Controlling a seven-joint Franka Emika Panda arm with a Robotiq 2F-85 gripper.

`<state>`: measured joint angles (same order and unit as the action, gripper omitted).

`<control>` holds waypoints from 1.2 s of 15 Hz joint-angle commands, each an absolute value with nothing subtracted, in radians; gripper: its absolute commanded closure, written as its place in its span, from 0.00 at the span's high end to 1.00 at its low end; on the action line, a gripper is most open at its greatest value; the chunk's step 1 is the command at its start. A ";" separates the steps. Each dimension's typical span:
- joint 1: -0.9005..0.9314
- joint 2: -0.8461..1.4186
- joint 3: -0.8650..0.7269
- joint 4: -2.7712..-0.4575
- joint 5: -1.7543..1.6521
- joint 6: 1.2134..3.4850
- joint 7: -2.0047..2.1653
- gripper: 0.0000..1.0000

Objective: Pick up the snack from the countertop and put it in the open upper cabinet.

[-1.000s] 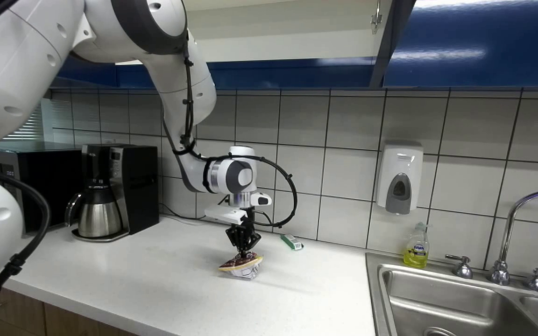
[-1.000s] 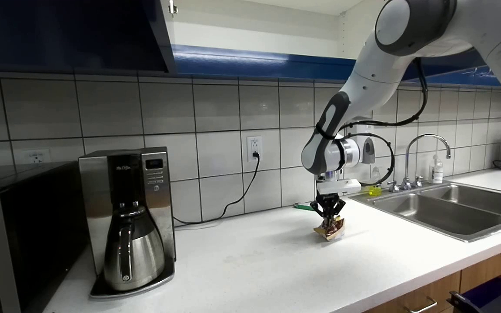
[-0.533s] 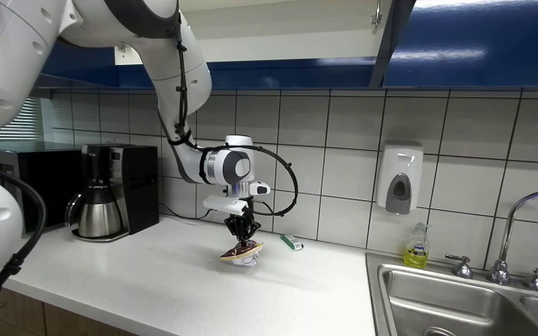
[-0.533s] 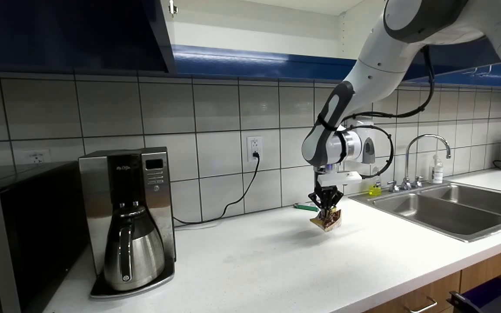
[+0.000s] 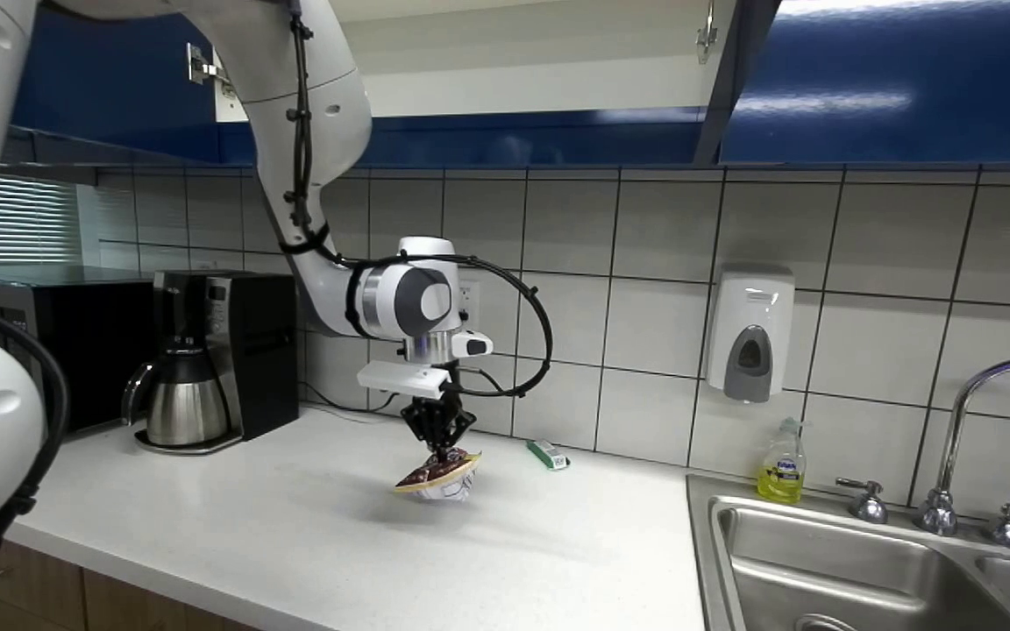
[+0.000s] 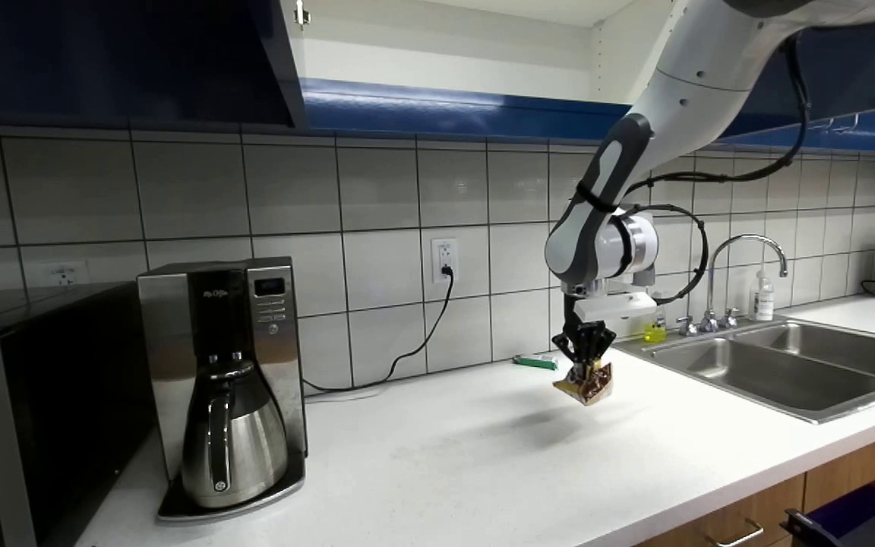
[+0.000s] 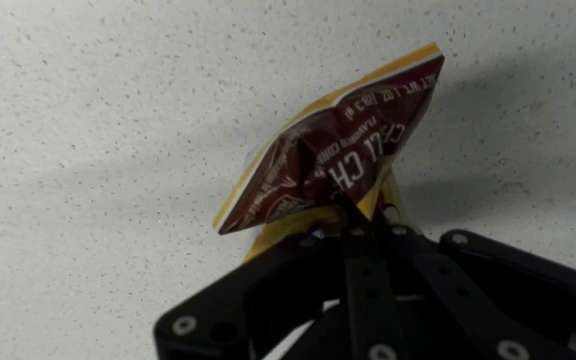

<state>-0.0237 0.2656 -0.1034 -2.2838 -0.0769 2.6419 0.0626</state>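
Observation:
The snack is a crinkly brown-red and whitish packet with yellow edges. It shows in both exterior views (image 5: 437, 478) (image 6: 588, 384) and in the wrist view (image 7: 338, 150). My gripper (image 5: 441, 454) is shut on the packet's pinched middle, and the fingertips are partly hidden by it in the wrist view (image 7: 360, 220). The packet hangs tilted a little above the white countertop (image 5: 295, 526), with its shadow below. The upper cabinet (image 6: 445, 110) has a dark blue frame and a white interior; it is open, above and behind the gripper.
Open blue cabinet doors (image 5: 891, 88) (image 6: 118, 61) flank the opening. A black coffee machine (image 6: 217, 380) and a microwave (image 6: 65, 410) stand at one end, a steel sink (image 5: 705, 561) at the other. A thin green-and-white item (image 5: 549, 455) lies by the tiled wall.
The gripper has risen with the snack in it, from at the countertop to a little above it. The arm has also drawn back slightly, and the shadow has spread away from the packet.

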 commanded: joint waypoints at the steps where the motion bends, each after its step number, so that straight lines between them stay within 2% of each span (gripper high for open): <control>1: -0.015 0.104 -0.111 -2.439 -0.148 2.667 0.065 0.00; 12: -0.036 -0.401 -0.056 -2.720 -0.196 2.592 0.017 0.00; 18: -0.029 -0.729 -0.057 -2.719 -0.183 2.502 -0.063 0.00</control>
<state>-0.0229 -0.5384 -0.0655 -2.7016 -0.1990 2.5689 0.0069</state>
